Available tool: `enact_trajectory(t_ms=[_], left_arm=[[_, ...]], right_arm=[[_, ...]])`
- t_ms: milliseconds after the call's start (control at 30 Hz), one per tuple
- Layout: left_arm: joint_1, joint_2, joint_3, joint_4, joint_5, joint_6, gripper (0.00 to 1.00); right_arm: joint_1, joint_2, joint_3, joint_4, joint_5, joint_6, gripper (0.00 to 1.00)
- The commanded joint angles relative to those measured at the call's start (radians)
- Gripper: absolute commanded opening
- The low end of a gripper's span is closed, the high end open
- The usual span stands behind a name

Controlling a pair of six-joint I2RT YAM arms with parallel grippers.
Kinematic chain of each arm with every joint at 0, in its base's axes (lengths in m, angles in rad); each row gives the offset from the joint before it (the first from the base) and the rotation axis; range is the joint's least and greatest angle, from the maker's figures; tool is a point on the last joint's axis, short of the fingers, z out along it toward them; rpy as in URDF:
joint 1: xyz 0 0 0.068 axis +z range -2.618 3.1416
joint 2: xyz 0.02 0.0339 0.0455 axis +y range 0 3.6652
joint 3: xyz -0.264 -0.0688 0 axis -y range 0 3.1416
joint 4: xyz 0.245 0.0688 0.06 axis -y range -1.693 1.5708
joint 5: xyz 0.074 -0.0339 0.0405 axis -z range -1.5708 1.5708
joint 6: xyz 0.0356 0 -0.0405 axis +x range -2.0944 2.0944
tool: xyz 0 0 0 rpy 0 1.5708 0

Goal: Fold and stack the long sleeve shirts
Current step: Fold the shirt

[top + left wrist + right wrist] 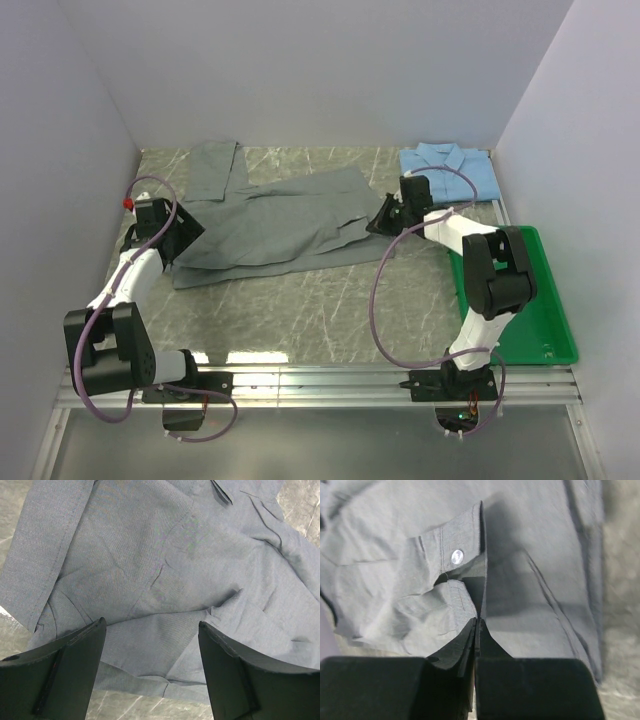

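Note:
The grey long sleeve shirt [270, 225] lies spread out and rumpled on the marble table, one sleeve reaching toward the back left. The light blue shirt [450, 168] rests folded at the back right. My right gripper [385, 216] is at the grey shirt's right edge, shut [477, 622] on a raised fold of its cloth by a buttoned cuff [457, 556]. My left gripper [188, 236] hovers at the shirt's left edge. It stands open [151, 625] just above the grey cloth [165, 570], with nothing pinched between its fingers [75, 670].
A green plastic tray [552, 312] sits on the right side, beside the right arm. White walls close in the back and both sides. A metal rail [320, 385] runs along the near edge by the arm bases.

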Motion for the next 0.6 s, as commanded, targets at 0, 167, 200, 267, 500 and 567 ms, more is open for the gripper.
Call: enact_trajectory(t_ms=[0, 167, 200, 267, 500, 567], left_arm=[[0.004, -0.022, 0.008, 0.023, 0.0, -0.001, 0.8], [0.004, -0.016, 0.011, 0.004, 0.0, -0.006, 0.8], [0.004, -0.014, 0.01, 0.006, 0.0, -0.007, 0.8], [0.004, -0.014, 0.01, 0.003, 0.0, -0.01, 0.8], [0.003, -0.01, 0.01, -0.009, -0.038, -0.015, 0.8], [0.004, -0.01, 0.008, -0.011, -0.044, -0.016, 0.8]], right_arm=[[-0.011, -0.038, -0.057, -0.021, 0.041, -0.011, 0.0], [-0.015, -0.06, -0.094, -0.034, 0.093, -0.016, 0.0], [-0.018, -0.063, -0.103, -0.041, 0.098, -0.019, 0.0], [-0.021, -0.07, -0.111, -0.051, 0.115, -0.024, 0.0], [-0.023, -0.106, -0.136, -0.087, 0.156, -0.036, 0.0], [-0.024, -0.121, -0.134, -0.097, 0.163, -0.042, 0.0]])
